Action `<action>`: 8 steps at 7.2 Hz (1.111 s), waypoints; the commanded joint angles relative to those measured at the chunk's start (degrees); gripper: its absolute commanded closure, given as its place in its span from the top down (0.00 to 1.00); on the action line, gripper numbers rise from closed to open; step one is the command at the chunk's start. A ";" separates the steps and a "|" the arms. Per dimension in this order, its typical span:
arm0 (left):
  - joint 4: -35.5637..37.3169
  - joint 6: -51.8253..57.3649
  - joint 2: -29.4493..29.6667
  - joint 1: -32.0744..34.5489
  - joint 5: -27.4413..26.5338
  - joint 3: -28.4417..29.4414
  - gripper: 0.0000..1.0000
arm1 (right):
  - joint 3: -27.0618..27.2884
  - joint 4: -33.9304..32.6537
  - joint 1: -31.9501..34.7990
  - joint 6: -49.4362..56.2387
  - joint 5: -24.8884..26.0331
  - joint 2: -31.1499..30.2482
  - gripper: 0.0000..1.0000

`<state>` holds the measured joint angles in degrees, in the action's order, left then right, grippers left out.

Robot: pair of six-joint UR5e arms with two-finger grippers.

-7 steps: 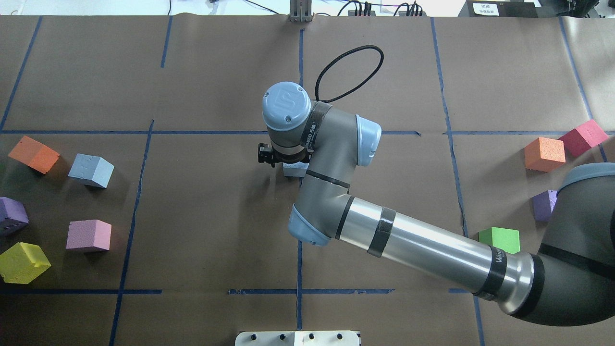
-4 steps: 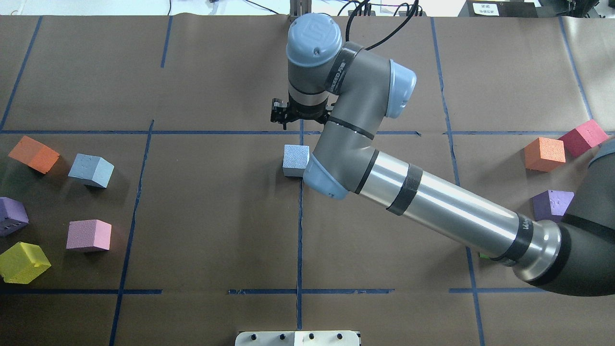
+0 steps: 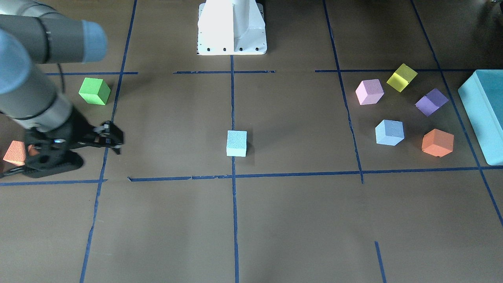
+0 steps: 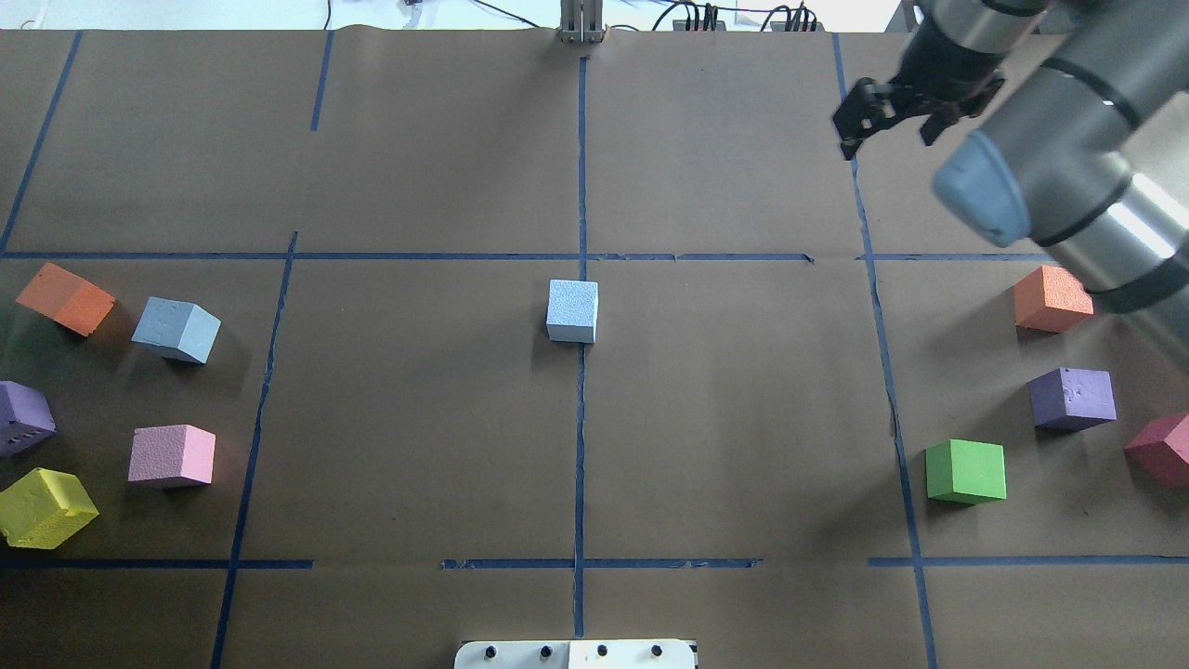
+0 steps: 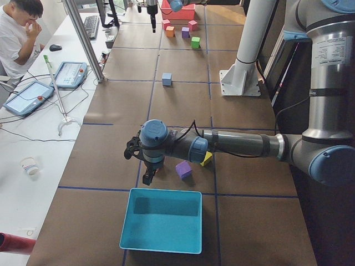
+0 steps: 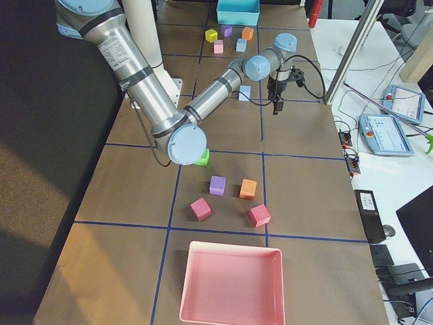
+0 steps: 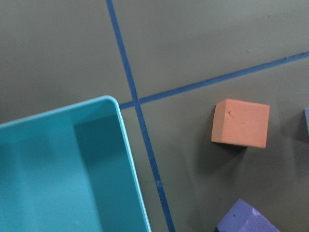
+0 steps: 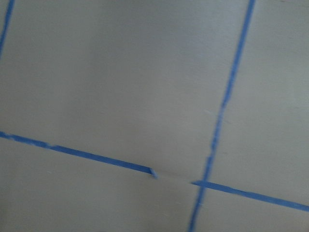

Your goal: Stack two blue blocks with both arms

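The pale cyan block [image 4: 572, 310] sits alone at the table's centre, also in the front view [image 3: 236, 143]. The pale sky-blue block [image 4: 176, 330] lies at the left among other cubes [image 3: 389, 132]. My right gripper [image 4: 885, 125] is open and empty. It hangs above the far right of the table, well away from both blocks [image 3: 114, 141]. My left gripper [image 5: 148, 175] shows only in the left side view, above the table between the teal box and the cubes. I cannot tell if it is open or shut.
Orange [image 4: 65, 297], purple [image 4: 23, 418], pink [image 4: 172, 455] and yellow [image 4: 45, 506] cubes surround the sky-blue block. Orange [image 4: 1051, 297], purple [image 4: 1073, 398], green [image 4: 966, 471] and red [image 4: 1161, 449] cubes lie on the right. A teal box [image 3: 481, 114] stands at the left end, a pink tray [image 6: 230, 284] at the right end.
My right gripper rose off the cyan block at the centre and swung away to the far right, open. The cyan block stays where it was set down.
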<state>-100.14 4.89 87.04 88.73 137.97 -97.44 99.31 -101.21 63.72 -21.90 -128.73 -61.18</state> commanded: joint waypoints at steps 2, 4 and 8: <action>-1.11 -16.46 4.26 -5.30 -0.06 -0.64 1.00 | 5.80 0.31 18.41 38.14 -4.69 -24.19 1.00; -1.28 -19.55 5.68 -12.48 0.28 -2.48 1.00 | 5.72 0.40 27.04 52.18 -4.34 -35.71 1.00; -13.28 -39.47 8.23 -31.89 -13.10 -1.00 1.00 | 5.98 0.40 28.04 51.44 -4.77 -35.94 1.00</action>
<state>-108.72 -28.44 95.10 63.14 130.93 -99.23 105.24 -100.81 91.65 29.71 -133.22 -97.06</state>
